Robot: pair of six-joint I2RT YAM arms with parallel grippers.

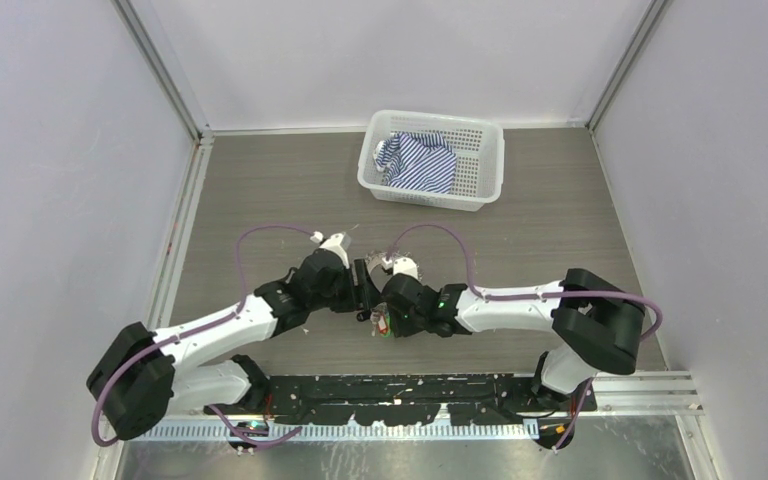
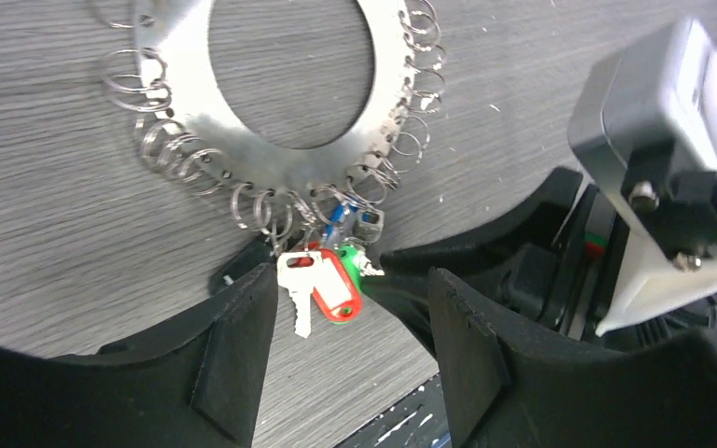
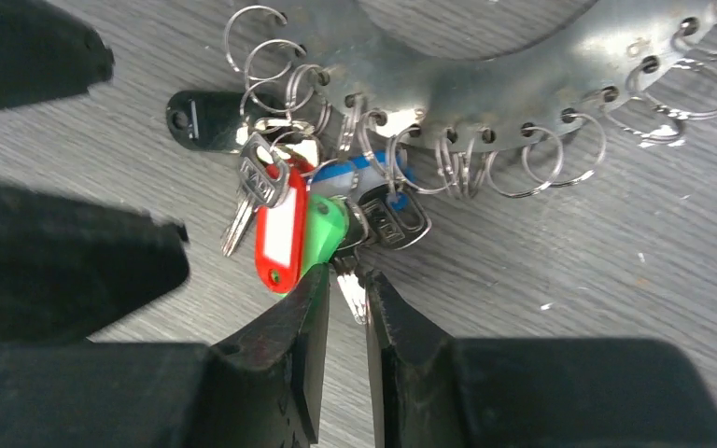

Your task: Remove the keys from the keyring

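Not yet shut, right pincer (image 3: 347,276) stands part open around one thin silvery blade among the keys (image 3: 260,185), just under the green tag (image 3: 325,227). Judged: about to close there to tug a single key off its split ring, leaving the rest slack. Next out, red tag (image 3: 278,238) and black tag (image 3: 207,119), both lying on the surface, hooked to the same rim stretch. Something blue behind, too tangled to sort.

Opposite, left pincer (image 2: 350,280) released, fingers (image 2: 243,355) straddling the bunch from the other side, touching nothing. Probably staged to pin or brace the keyring (image 2: 182,89) against the pull. Lies flat on the surface (image 1: 260,190), about mid-width, nearer near edge than far edge, right between both pincers. Rimmed with many small split rings (image 2: 126,75), most bare. Keys all bunched on the rim arc facing the pincers. None off so far as visible, so task barely begun.

Out toward far edge, well apart, a little to the right-edge side: white basket (image 1: 482,170). Holds a crumpled blue-striped cloth (image 1: 418,160); no keys seen inside. Cannot tell whether meant as drop spot for freed keys.
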